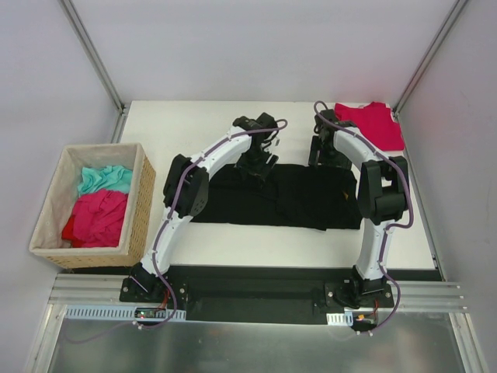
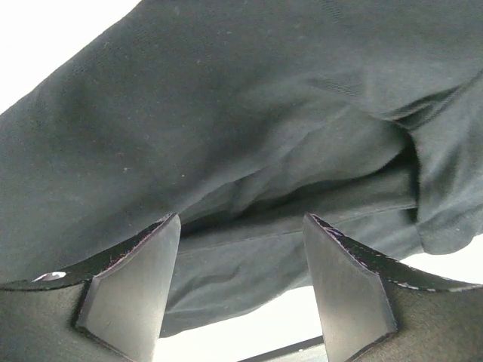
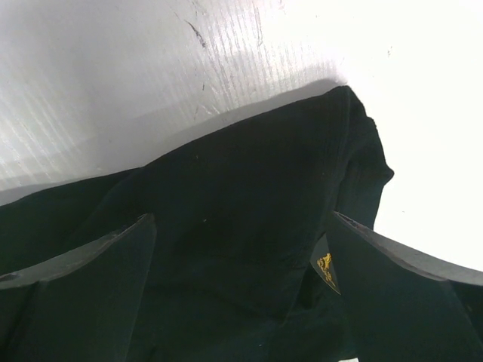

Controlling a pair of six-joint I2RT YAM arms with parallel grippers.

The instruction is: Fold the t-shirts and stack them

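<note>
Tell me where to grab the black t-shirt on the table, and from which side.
Take the black t-shirt by its far long edge, at two spread points, coming down from above. It lies flat in a wide band, so likely only an edge offers a lip to pinch; the left gripper and right gripper hover open there.

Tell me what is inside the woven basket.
The woven basket holds a crumpled teal cloth and a crimson-pink cloth, lying on a pale liner. A bright red cloth shows from beneath the crimson-pink one; anything further down is covered and cannot be seen.
</note>
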